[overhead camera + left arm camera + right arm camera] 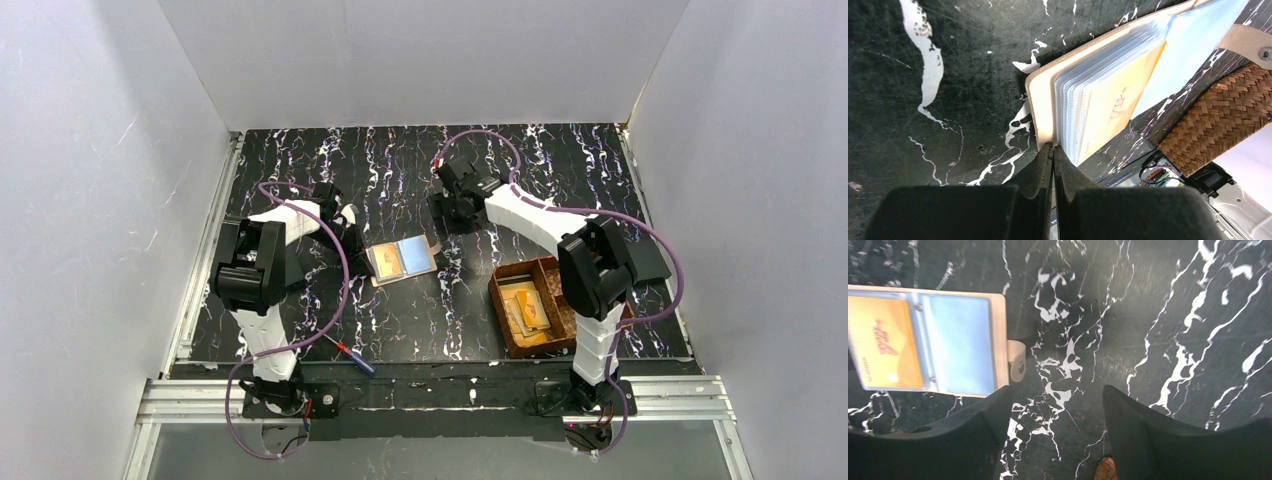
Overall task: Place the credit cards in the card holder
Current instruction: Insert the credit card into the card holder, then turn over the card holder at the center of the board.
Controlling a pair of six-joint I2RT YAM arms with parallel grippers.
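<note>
The card holder (402, 260) lies open in the middle of the table, with a beige inner cover (1043, 100) and clear sleeves. An orange credit card (883, 345) sits in its left sleeve and a pale blue one (955, 342) fills the right. More credit cards (527, 308), tan and gold, lie in the woven basket. My left gripper (350, 222) is shut, its tips (1053, 147) resting on the holder's left edge. My right gripper (1055, 390) is open over bare table just right of the holder's snap tab (1017, 360), holding nothing.
The brown woven basket (505, 275) stands at the right front, partly under the right arm. A blue-and-red-handled screwdriver (352, 356) lies near the front edge by the left arm's base. White walls close in three sides.
</note>
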